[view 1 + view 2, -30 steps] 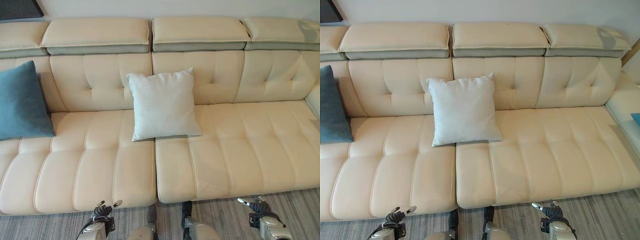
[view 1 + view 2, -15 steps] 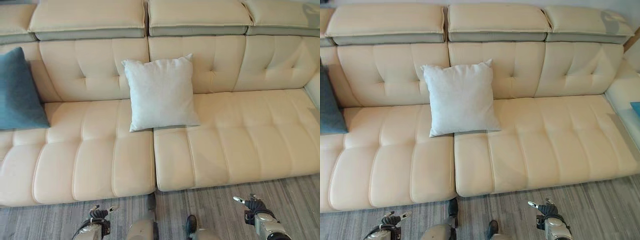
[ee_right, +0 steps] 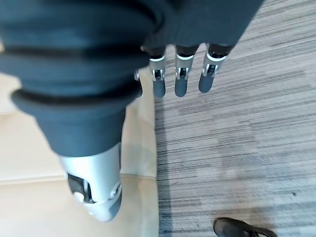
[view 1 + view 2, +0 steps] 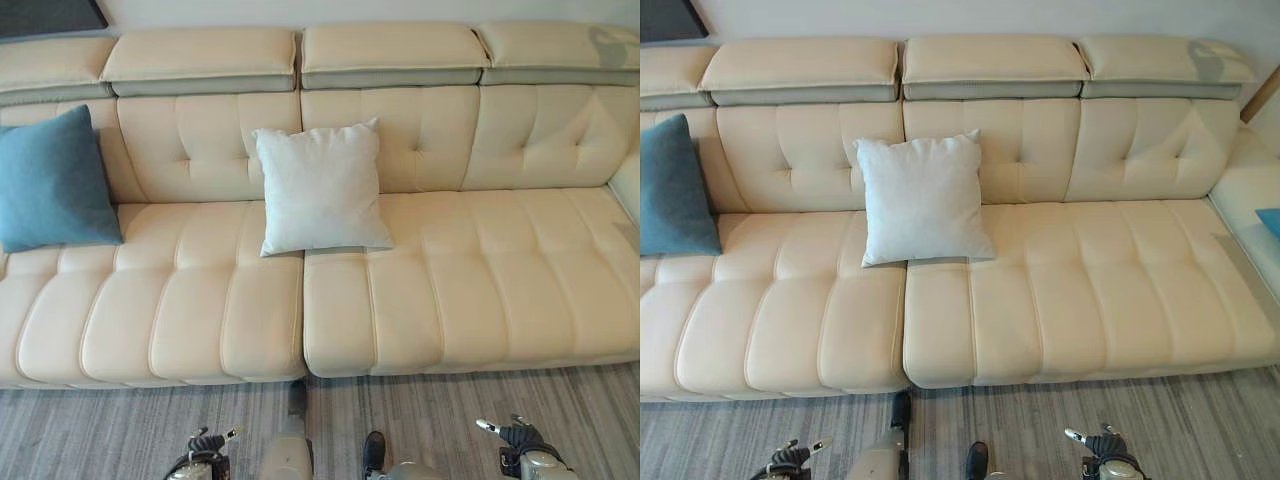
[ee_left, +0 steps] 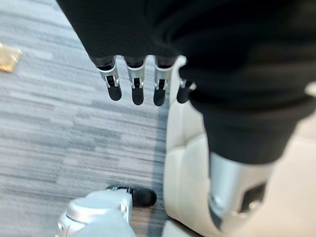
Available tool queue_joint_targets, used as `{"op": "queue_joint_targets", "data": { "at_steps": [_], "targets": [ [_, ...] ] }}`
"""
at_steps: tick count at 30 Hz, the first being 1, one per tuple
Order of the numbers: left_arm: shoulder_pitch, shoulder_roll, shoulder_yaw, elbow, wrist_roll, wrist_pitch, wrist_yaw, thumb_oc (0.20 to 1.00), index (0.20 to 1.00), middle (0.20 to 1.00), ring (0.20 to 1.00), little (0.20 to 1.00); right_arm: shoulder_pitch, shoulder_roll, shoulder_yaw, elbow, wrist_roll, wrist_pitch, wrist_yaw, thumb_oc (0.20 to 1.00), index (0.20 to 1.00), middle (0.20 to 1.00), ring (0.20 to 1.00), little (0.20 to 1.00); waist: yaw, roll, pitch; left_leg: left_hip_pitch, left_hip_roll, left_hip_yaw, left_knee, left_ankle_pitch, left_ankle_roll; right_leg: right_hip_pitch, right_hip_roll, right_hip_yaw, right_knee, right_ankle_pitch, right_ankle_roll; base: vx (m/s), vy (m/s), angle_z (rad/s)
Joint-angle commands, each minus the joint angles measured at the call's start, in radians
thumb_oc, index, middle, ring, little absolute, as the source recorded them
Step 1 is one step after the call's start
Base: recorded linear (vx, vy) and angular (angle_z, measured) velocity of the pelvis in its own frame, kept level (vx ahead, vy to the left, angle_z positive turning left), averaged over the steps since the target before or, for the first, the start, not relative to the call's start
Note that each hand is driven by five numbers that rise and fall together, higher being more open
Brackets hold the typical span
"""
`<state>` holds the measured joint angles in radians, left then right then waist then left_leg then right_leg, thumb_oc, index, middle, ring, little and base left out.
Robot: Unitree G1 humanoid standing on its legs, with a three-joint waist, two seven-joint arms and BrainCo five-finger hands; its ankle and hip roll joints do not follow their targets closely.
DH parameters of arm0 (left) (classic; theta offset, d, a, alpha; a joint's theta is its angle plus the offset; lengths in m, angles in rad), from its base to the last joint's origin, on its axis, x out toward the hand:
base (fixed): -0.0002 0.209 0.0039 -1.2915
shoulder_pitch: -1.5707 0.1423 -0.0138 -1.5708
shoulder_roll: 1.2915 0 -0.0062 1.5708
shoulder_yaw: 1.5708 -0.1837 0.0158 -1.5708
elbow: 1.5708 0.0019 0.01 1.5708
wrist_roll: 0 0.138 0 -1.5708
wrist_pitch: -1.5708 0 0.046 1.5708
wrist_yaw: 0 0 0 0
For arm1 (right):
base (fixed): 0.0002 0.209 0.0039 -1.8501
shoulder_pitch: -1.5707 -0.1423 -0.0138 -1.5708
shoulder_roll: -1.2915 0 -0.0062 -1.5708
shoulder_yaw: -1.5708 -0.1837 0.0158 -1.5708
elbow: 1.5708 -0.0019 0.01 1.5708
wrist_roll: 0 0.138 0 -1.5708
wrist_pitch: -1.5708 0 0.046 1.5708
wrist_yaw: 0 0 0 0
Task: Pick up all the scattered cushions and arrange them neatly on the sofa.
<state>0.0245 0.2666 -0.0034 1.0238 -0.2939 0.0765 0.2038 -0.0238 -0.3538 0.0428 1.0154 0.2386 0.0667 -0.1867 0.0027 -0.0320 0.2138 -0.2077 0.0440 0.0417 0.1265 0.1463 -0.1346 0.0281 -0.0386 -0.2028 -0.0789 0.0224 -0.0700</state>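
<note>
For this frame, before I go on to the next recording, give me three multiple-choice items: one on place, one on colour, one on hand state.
1. Where does the white cushion stand?
A. on the floor
B. on the sofa seat, leaning on the backrest
C. on a headrest

2. What colour is the cushion at the sofa's left end?
A. red
B. yellow
C. blue

3. What are the left hand and right hand doing?
A. both open, holding nothing
B. left clutches a cushion
C. right clutches a cushion

Answers: 1 B, it stands over the seam between two seats; 2 C, it is blue against the cream leather; 3 A, the fingers hang open over the grey floor.
</note>
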Motion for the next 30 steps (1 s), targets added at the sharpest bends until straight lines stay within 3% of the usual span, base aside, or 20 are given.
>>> {"op": "queue_joint_targets", "data": {
  "at_steps": [1,3,6,15,18,23,24,25,26,28,30],
  "targets": [
    [-0.040,0.016,-0.009,-0.001,0.018,-0.018,0.004,1.000,1.000,1.000,1.000,1.000,-0.044,-0.014,0.013,-0.010,0.011,-0.020,-0.002,1.000,1.000,1.000,1.000,1.000,-0.004,-0.012,0.011,0.023,-0.070,0.028,0.064,-0.180,0.109,-0.029,0.020,0.008,0.069,-0.136,0.097,-0.03,0.017,-0.14],
    [-0.037,0.013,-0.012,-0.001,0.013,-0.017,0.005,1.000,1.000,1.000,1.000,1.000,-0.044,-0.009,0.011,-0.006,0.013,-0.016,-0.003,1.000,1.000,1.000,1.000,1.000,-0.008,-0.005,-0.001,0.063,-0.072,0.030,0.038,-0.199,0.112,-0.032,0.023,0.015,0.068,-0.140,0.098,0.00,0.044,0.13],
    [-0.027,0.001,-0.022,0.010,0.028,-0.009,0.006,1.000,1.000,1.000,1.000,1.000,-0.030,0.002,0.014,-0.007,0.008,-0.014,-0.003,1.000,1.000,1.000,1.000,1.000,-0.026,0.026,-0.038,0.160,-0.063,0.022,-0.170,-0.146,0.109,-0.041,0.038,0.006,0.052,-0.124,0.109,0.01,0.102,-0.03],
    [-0.024,-0.010,-0.042,0.040,0.059,0.002,-0.001,1.000,1.000,1.000,1.000,1.000,-0.016,0.019,0.012,0.003,-0.005,-0.007,-0.010,1.000,1.000,1.000,1.000,1.000,-0.039,0.026,-0.056,0.210,-0.069,0.049,-0.214,-0.156,0.121,-0.020,0.030,0.037,0.018,-0.089,0.132,-0.03,0.112,-0.05],
    [-0.037,-0.008,-0.056,0.060,0.081,0.008,-0.010,1.000,1.000,1.000,1.000,1.000,-0.008,0.032,0.000,0.026,0.006,-0.006,-0.008,1.000,1.000,1.000,1.000,1.000,-0.059,0.024,-0.059,0.212,-0.071,0.091,-0.214,-0.170,0.129,-0.037,0.026,0.076,0.023,-0.068,0.146,-0.05,0.102,-0.38],
    [-0.054,-0.005,-0.072,0.065,0.109,0.005,-0.022,1.000,1.000,1.000,1.000,1.000,-0.001,0.046,-0.038,0.047,0.026,-0.001,-0.005,1.000,1.000,1.000,1.000,1.000,-0.098,0.029,-0.042,0.220,-0.061,0.251,-0.214,-0.198,0.152,-0.124,0.012,0.148,0.091,-0.042,0.184,-0.10,0.120,-0.98],
    [-0.060,-0.003,-0.067,0.061,0.105,0.005,-0.021,1.000,1.000,1.000,1.000,1.000,-0.004,0.044,-0.041,0.049,0.025,0.000,-0.003,1.000,1.000,1.000,1.000,1.000,-0.100,0.032,-0.037,0.223,-0.057,0.282,-0.214,-0.205,0.156,-0.146,0.003,0.133,0.121,-0.042,0.189,-0.05,0.084,-1.74],
    [-0.068,-0.002,-0.068,0.052,0.105,0.005,-0.020,1.000,1.000,1.000,1.000,1.000,-0.003,0.041,-0.058,0.049,0.028,0.003,-0.008,1.000,1.000,1.000,1.000,1.000,-0.110,0.037,-0.025,0.247,-0.045,0.334,-0.214,-0.227,0.149,-0.154,-0.029,0.046,0.156,-0.048,0.205,-0.03,0.049,-1.82],
    [-0.068,-0.002,-0.068,0.052,0.105,0.005,-0.020,1.000,1.000,1.000,1.000,1.000,-0.003,0.041,-0.058,0.049,0.028,0.003,-0.008,1.000,1.000,1.000,1.000,1.000,-0.109,0.037,-0.025,0.247,-0.045,0.334,-0.214,-0.227,0.149,-0.154,-0.029,0.046,0.156,-0.048,0.205,-0.02,-0.003,-2.03],
    [-0.071,0.003,-0.050,0.049,0.108,0.008,-0.020,1.000,1.000,1.000,1.000,1.000,0.008,0.035,-0.081,0.067,0.022,0.006,-0.009,1.000,1.000,1.000,1.000,1.000,-0.101,0.037,-0.028,0.268,-0.025,0.425,-0.214,-0.229,0.132,-0.144,-0.085,-0.177,0.153,-0.031,0.206,-0.01,-0.098,-1.77],
    [-0.071,0.005,-0.043,0.054,0.113,0.011,-0.023,1.000,1.000,1.000,1.000,1.000,0.013,0.030,-0.091,0.077,0.013,0.010,-0.008,1.000,1.000,1.000,1.000,1.000,-0.101,0.031,-0.034,0.292,-0.020,0.487,-0.214,-0.229,0.127,-0.136,-0.098,-0.266,0.136,-0.015,0.210,0.04,-0.098,-1.39]
  ]
}}
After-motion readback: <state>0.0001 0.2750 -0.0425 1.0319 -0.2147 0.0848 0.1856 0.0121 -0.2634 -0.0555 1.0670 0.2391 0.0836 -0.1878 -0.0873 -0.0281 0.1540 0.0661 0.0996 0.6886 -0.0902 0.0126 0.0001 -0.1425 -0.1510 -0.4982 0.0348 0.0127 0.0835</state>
